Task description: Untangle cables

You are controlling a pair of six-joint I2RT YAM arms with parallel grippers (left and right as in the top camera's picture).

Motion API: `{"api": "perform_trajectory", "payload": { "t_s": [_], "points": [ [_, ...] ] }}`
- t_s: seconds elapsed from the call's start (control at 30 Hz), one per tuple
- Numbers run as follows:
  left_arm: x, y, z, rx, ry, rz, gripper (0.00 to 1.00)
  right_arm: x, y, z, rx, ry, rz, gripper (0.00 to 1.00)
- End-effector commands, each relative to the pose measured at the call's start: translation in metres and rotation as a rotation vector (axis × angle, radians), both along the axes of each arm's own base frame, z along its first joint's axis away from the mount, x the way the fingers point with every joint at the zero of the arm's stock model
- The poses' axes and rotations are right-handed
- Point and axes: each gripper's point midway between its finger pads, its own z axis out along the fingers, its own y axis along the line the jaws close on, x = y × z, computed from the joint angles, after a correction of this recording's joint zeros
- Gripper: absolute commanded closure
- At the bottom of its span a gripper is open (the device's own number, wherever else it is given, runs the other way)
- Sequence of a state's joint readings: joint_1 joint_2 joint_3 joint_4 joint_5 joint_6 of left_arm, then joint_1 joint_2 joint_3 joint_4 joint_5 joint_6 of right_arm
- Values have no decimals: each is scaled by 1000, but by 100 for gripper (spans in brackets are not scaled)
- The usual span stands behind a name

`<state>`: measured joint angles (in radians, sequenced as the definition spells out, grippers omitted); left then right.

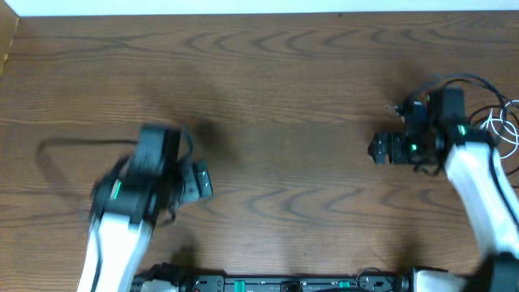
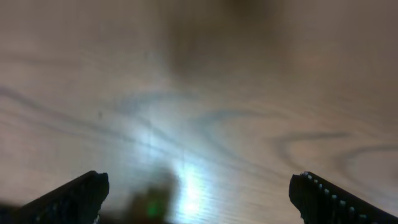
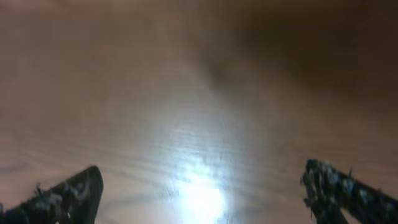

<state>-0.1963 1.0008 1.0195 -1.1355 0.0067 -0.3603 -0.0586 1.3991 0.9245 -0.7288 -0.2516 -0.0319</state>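
Two arms reach over the wooden desk [image 1: 276, 73] in the overhead view. My left hand [image 1: 197, 182] sits low on the left side and my right hand [image 1: 381, 148] on the right side; from above I cannot tell how either pair of fingers stands. The thin dark loop at far left is the left arm's own lead, held above the desk. The white cable [image 1: 504, 122] lies in loose loops at the far right edge, just beside the right arm and partly cut off by the frame. The black and white cables lie tangled together there. Neither hand touches a cable.

Left wrist view: the left hand's fingers [image 2: 78, 194] are spread wide, one at each lower corner, with only blurred wood grain and a bright glare patch between them. A faint green glow shows low between the fingers. Neither cable appears in this view.

Right wrist view: the right hand's fingers [image 3: 68, 193] are likewise spread wide, one at each lower corner, holding nothing. Between them I see only blurred desk surface with a strong white glare near the bottom centre. Neither cable appears here either.
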Motion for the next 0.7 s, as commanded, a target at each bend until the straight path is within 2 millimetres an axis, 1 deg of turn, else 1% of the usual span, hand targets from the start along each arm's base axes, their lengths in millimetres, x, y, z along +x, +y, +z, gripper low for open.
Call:
{"api": "perform_trajectory", "payload": {
  "t_s": [0.0, 0.03, 0.07, 0.1, 0.13, 0.17, 0.27, 0.33, 0.43, 0.67],
  "points": [
    [-9, 3, 44, -25, -317, -1, 2, -10, 5, 25, 21, -175, -20, 1],
    [-12, 3, 54, -43, -387, -3, 2, -11, 5, 30, 21, -212, -23, 1],
    [-16, 4, 64, -54, -446, 0, 2, -13, 5, 40, 18, -276, -21, 1],
    [-21, 9, 74, -55, -507, 13, 2, -13, 5, 45, 16, -310, -20, 1],
    [-24, 11, 80, -56, -541, 20, 2, -14, 5, 49, 15, -331, -19, 1],
    [-31, 14, 88, -63, -592, 26, 2, -16, 5, 57, 13, -371, -18, 1],
    [-47, 18, 101, -86, -677, 30, 2, -20, 5, 66, 11, -405, -18, 1],
    [-55, 20, 106, -97, -716, 32, 2, -20, 5, 66, 11, -405, -18, 1],
    [-60, 22, 104, -97, -716, 32, 2, -22, 5, 62, 12, -384, -18, 1],
    [-72, 25, 83, -71, -618, 27, 2, -24, 5, 58, 13, -365, -18, 1]
  ]
}}
